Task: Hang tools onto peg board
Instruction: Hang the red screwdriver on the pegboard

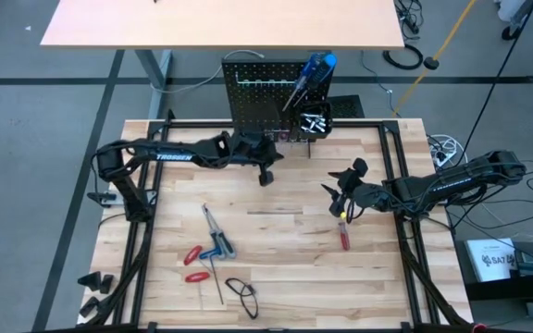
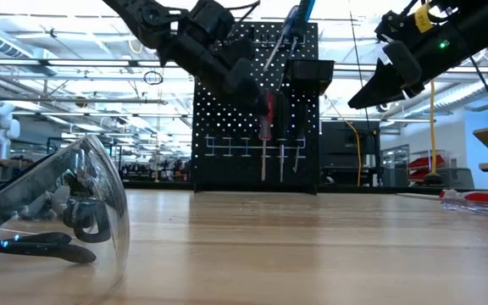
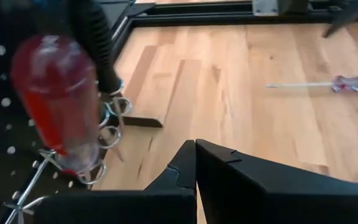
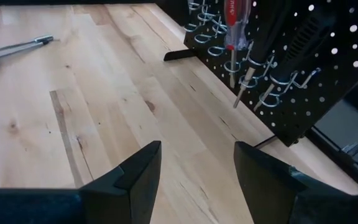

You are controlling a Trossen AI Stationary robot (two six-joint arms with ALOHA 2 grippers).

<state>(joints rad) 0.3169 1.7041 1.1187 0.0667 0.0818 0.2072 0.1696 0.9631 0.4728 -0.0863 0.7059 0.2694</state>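
Note:
The black peg board [image 1: 265, 92] stands upright at the table's far middle. A red-handled screwdriver [image 3: 58, 99] hangs in its wire ring hooks, with dark-handled tools [image 4: 272, 43] beside it. Blue-handled screwdrivers [image 1: 315, 72] hang beside a small bin [image 1: 313, 122] on the board. My left gripper [image 1: 266, 172] is shut and empty, just in front of the board and close to the hung red screwdriver. My right gripper [image 1: 342, 191] stands open and empty to the right of it, above the table. Another red-handled screwdriver [image 1: 344, 233] lies flat on the table near my right gripper.
Blue-handled pliers [image 1: 215, 237], red T-handled hex keys and a thin rod [image 1: 218, 283] lie at the near left. Clear safety glasses [image 2: 58, 212] lie near the front edge. A black frame [image 1: 391, 176] runs around the tabletop. Bare wood lies between the two grippers.

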